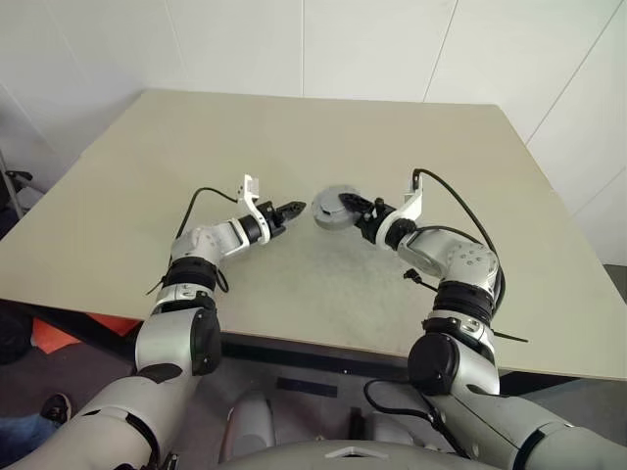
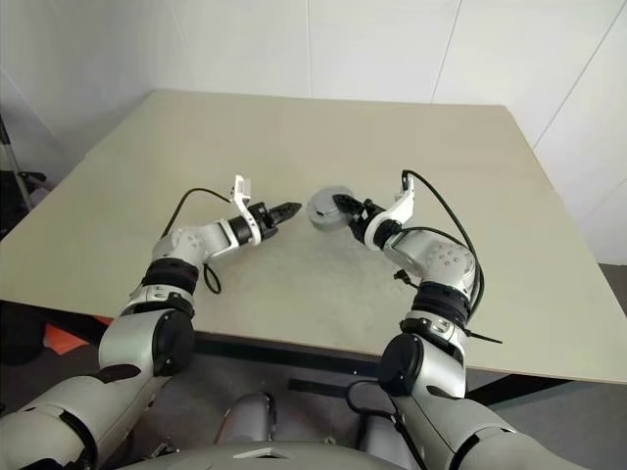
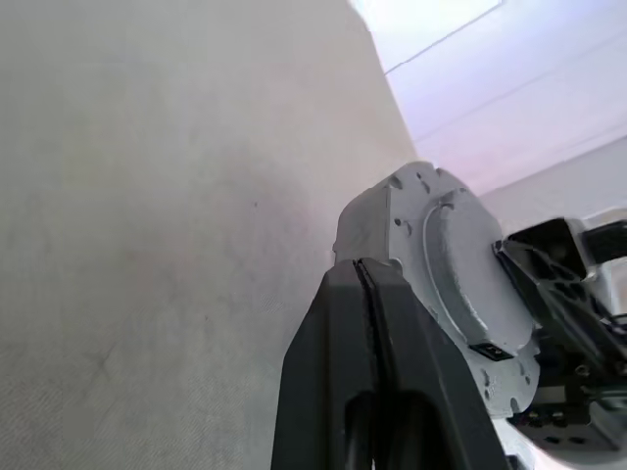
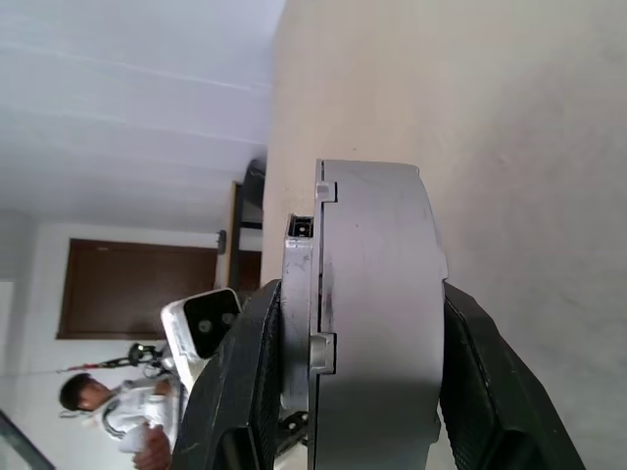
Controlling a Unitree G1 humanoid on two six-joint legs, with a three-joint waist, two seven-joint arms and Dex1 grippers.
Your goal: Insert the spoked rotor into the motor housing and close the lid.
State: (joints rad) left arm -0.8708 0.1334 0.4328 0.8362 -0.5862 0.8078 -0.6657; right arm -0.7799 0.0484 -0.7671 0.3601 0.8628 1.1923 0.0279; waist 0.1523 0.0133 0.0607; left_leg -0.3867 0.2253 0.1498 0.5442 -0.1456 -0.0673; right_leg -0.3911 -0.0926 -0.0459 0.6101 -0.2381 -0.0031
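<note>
R gripper [image 1: 364, 208] clamps grey round motor housing [image 1: 336, 208] by its flat faces, held above mid tabletop [image 1: 323, 147]; L gripper [image 1: 291, 209] shut, empty, just beside it; assy looks closed already; next prob. L opens and grips housing too, both holding it up.

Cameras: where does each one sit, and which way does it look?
Eye views: on the head, looking forward and down at the table; both arms show, the left gripper shut, the right gripper holding the housing.
Left wrist view: on the left wrist, looking along its shut fingers at the housing.
Right wrist view: on the right wrist, looking along its fingers clamping the housing; a person beyond.
Shared: all see the housing.
</note>
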